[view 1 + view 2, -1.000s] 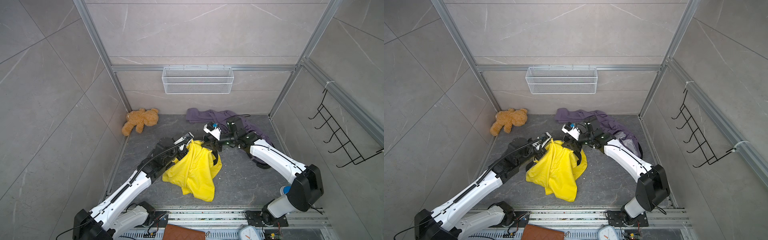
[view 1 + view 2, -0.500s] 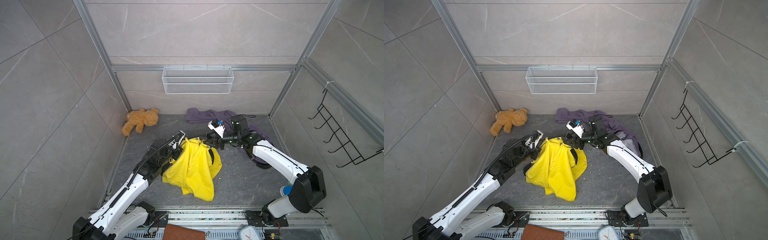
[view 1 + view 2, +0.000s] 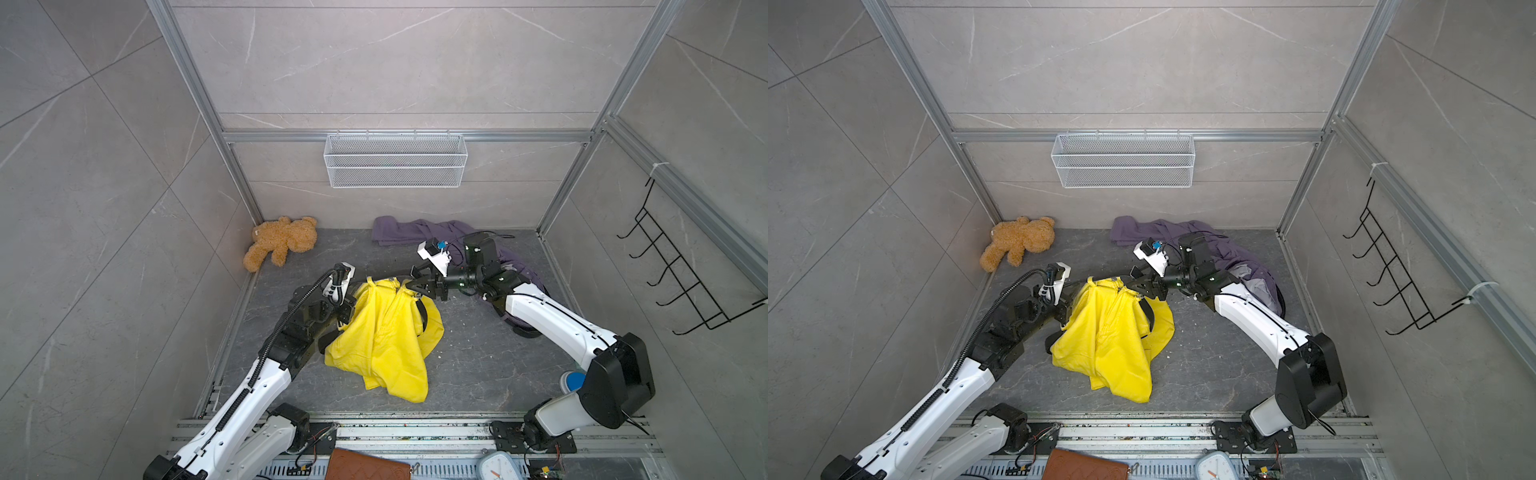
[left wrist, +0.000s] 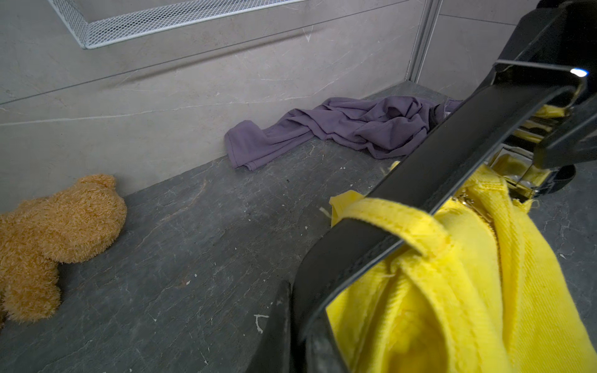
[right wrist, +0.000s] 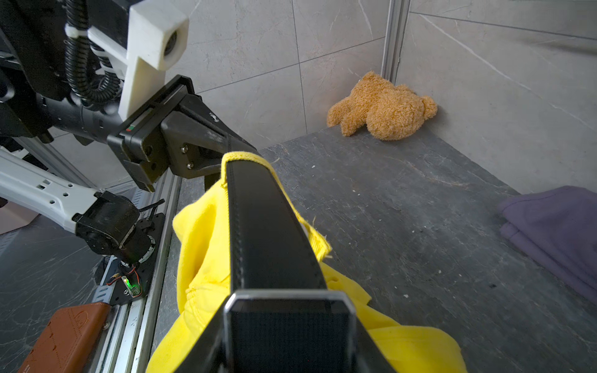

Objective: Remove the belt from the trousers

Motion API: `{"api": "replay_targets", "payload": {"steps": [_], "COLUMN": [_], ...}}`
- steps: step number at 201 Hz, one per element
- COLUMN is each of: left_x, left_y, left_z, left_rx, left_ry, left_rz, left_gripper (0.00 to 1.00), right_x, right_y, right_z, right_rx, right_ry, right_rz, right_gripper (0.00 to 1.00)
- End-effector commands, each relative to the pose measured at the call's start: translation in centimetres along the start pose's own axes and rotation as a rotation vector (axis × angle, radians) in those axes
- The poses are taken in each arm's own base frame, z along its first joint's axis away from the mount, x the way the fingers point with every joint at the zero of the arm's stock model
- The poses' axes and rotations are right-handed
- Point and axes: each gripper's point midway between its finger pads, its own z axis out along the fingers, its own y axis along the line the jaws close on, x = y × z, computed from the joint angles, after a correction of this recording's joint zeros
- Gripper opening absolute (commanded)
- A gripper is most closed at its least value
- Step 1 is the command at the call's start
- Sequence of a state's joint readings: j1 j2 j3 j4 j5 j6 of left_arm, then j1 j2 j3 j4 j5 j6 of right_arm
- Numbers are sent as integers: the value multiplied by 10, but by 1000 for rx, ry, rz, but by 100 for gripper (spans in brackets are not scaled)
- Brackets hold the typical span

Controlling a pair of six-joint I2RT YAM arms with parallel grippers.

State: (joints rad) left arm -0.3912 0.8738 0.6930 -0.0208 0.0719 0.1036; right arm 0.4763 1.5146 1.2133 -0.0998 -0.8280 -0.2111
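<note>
**Top views.** In both top views, yellow trousers (image 3: 382, 345) hung bunched between two robot arms, with their lower folds resting on the dark surface (image 3: 478, 361). A black belt (image 3: 388, 274) ran nearly level through the waistband, from one arm to the other. The left tool (image 3: 354, 294) was closed partway along the belt and the right tool (image 3: 415, 284) held one end. A teddy (image 3: 282, 245) and a purple cloth (image 3: 415, 230) lay by the back wall, well apart from the trousers.

**Left wrist view.** The belt (image 4: 436, 151) stretched away from the camera as a broad strap. It passed through a yellow loop (image 4: 397, 216) and ended at a metal buckle (image 4: 536, 67). The dark fingers (image 4: 568, 142) of the right tool were clamped on the buckle.

**Right wrist view.** The buckle (image 5: 287, 302) sat close to the camera, gripped in the right tool. From there the belt (image 5: 268, 232) pointed straight at the left tool (image 5: 231, 150). Its jaws were pressed together partway along the strap, just beyond a loop (image 5: 245, 157).

The belt's long axis lay along the line between the two tools, with the trousers threaded on it between them. The buckle probably could not pass through the loops. The strap would therefore most likely have to slide out toward the right tool, once the left tool let go of it.
</note>
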Motion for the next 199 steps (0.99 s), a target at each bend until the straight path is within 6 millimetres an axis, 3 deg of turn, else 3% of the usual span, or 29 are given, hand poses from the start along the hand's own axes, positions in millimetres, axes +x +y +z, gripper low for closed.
{"api": "replay_targets", "payload": {"steps": [1,77,116,128,136,140,149,173,199], "left_x": [12,17,22,28,31,32,30,19,17], "left_y": [93,128,130,131,131,130,127,119,103], "left_z": [-32,-49,-31,-19,-13,-10,-7,-6,-4], "left_rx": [-442,-576,-550,-535,-524,-517,-493,-448,-380], "left_ry": [11,-24,38,106,143,154,162,152,174], "left_rz": [-159,-297,-303,-318,-333,-342,-346,-332,-347], "left_gripper": [0,0,0,43,64,81,99,100,100], "right_x": [-3,6,5,2,-1,0,-2,11,25], "right_y": [-50,-51,-56,-55,-56,-56,-58,-67,-71], "right_z": [-47,-51,-44,-42,-40,-38,-36,-22,6], "right_rx": [235,250,228,216,214,214,218,212,210], "right_ry": [-20,4,16,11,15,19,29,113,192], "right_rz": [64,85,114,120,120,123,133,199,250], "right_gripper": [11,10,10,10,10,11,11,13,13]}}
